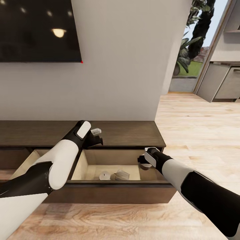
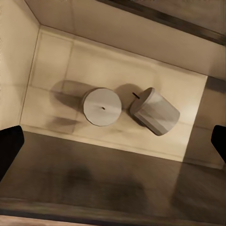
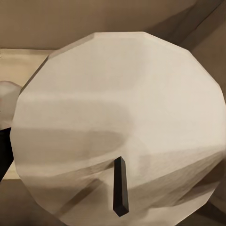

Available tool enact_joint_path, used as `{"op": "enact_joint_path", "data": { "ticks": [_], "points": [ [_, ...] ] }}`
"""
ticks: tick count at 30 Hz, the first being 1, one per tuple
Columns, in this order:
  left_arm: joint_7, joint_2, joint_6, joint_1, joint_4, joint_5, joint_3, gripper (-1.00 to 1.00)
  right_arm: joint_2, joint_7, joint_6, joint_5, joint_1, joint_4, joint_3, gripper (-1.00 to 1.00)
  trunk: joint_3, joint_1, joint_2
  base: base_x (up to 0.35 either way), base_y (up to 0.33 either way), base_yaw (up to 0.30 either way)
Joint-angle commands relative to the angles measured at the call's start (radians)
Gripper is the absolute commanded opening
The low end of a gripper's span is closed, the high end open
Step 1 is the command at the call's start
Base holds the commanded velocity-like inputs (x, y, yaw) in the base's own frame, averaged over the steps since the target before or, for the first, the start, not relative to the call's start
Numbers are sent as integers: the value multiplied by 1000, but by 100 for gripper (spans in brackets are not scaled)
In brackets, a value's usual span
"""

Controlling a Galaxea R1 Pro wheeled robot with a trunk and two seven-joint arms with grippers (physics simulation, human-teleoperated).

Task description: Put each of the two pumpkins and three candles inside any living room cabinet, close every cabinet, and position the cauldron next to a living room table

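The long dark-brown cabinet [image 1: 126, 133] stands under the TV with a drawer [image 1: 110, 195] pulled out. Two tan candles lie in its pale interior: one upright [image 1: 104, 175] [image 2: 101, 107], one tipped on its side [image 1: 121, 175] [image 2: 155, 111]. My left gripper [image 1: 96, 136] [image 2: 113, 146] hangs open above them with nothing between its fingers. At the drawer's right end my right gripper [image 1: 144, 164] is down inside. A third candle [image 3: 117, 122] sits wick-end up right against its camera, apparently held. The pumpkins and cauldron are out of view.
A second drawer [image 1: 25, 163] stands open under my left arm. The black TV [image 1: 40, 30] hangs on the grey wall. Light plank floor [image 1: 200, 133] runs right toward a glass door [image 1: 190, 50] and grey kitchen units [image 1: 223, 83].
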State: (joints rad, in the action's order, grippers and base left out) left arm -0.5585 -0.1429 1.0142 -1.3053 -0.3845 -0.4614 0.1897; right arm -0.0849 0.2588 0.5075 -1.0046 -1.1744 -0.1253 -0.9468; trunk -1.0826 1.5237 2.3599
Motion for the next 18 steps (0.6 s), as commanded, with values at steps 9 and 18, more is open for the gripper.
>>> {"op": "enact_joint_path", "data": {
  "ticks": [9, 18],
  "points": [
    [-11, -1, 1, 0, 2, -10, 4, 100, -1, 7, 2, -11, -1, -2, -10, 100, -1, 0, 0, 0, 0, 0],
    [-11, -1, 1, 0, 4, -10, 4, 100, 1, 6, 2, -11, -1, -2, -9, 100, -1, 0, 0, 0, 0, 0]
  ]
}}
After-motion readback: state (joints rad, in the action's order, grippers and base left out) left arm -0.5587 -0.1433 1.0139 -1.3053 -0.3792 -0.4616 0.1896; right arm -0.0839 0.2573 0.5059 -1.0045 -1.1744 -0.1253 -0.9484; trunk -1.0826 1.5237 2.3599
